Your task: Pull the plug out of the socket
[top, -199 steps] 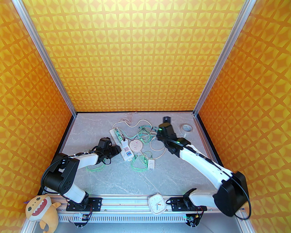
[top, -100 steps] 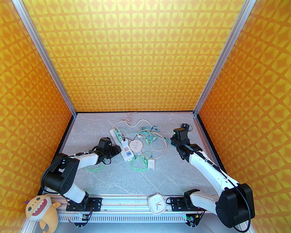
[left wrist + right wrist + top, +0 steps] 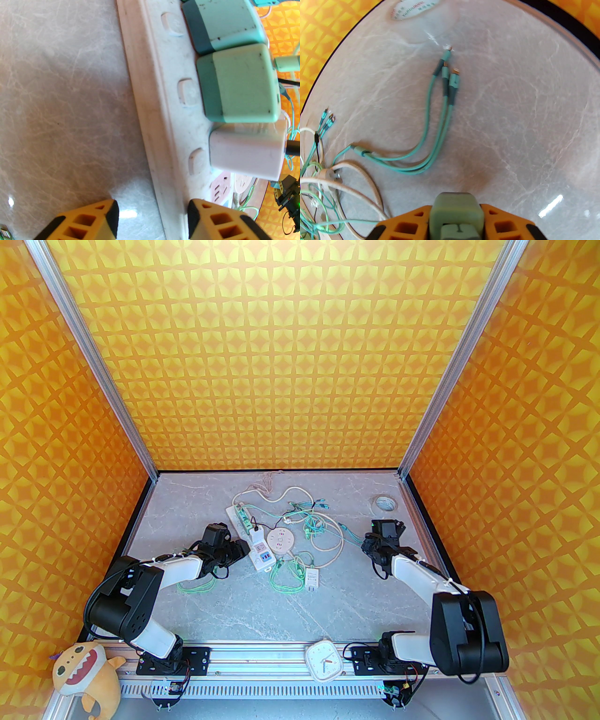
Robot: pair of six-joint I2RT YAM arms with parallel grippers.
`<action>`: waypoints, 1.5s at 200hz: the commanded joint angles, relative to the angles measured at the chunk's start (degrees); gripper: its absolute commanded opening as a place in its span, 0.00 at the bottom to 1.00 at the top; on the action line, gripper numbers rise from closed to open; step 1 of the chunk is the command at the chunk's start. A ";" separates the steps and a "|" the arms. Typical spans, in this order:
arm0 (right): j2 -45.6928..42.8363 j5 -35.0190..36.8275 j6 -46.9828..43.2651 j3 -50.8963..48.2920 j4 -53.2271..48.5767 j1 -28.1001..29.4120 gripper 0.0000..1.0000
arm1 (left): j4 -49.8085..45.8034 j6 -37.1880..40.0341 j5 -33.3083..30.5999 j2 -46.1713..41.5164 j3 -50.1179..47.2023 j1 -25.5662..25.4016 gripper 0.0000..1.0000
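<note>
The socket is a long white power strip (image 3: 247, 533) (image 3: 161, 112) left of centre. Two green plugs (image 3: 236, 82) and a white plug (image 3: 246, 152) sit in it. My left gripper (image 3: 152, 218) (image 3: 241, 548) is at the strip's near end. Its yellow fingers stand apart, one over the table and one over the strip, with the strip's rim between them. Another green plug (image 3: 455, 211) is off the strip, and my right gripper (image 3: 455, 220) is shut on it, above the bare table on the right side.
Green cables (image 3: 304, 521) (image 3: 440, 93) and a white cord (image 3: 328, 549) tangle around a round pink socket (image 3: 280, 540). A loose white charger (image 3: 312, 578) lies in front. A tape roll (image 3: 386, 503) (image 3: 412, 7) sits back right. A clock (image 3: 325, 659) and a plush toy (image 3: 84, 673) are at the near rail.
My right arm has swung from over the cable tangle to the right and back toward its base, carrying the green plug. The left arm has not moved.
</note>
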 commanded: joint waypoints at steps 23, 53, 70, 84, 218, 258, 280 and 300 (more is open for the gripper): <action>3.52 -5.46 3.31 -1.15 4.26 -1.70 0.38 | -7.44 1.56 -2.93 0.85 -0.66 -0.20 0.53; 3.35 -8.10 2.68 -1.33 5.58 -1.70 0.47 | -7.51 1.65 -2.93 0.90 -0.54 -0.27 0.53; 1.88 -8.18 2.31 -1.63 5.96 -1.70 0.50 | -7.52 1.58 -2.93 1.02 -0.45 -0.27 0.53; 0.63 -8.11 2.00 -1.68 5.96 -1.70 0.60 | -7.51 1.56 -2.97 1.20 -0.39 -0.27 0.53; -2.04 -20.40 13.84 -1.24 8.39 -1.78 0.79 | -7.00 1.47 -2.93 1.37 -1.20 -0.30 0.53; -2.10 -21.90 18.67 -3.06 15.66 -3.02 0.63 | -6.80 1.41 -2.97 1.02 -1.53 -0.28 0.53; -2.10 -20.74 19.76 -4.17 16.60 -3.90 0.69 | -6.81 1.47 -2.93 1.01 -1.55 -0.27 0.53; -1.30 -17.88 17.98 -2.31 11.14 -3.99 0.79 | -6.81 1.47 -2.92 1.07 -1.55 -0.27 0.54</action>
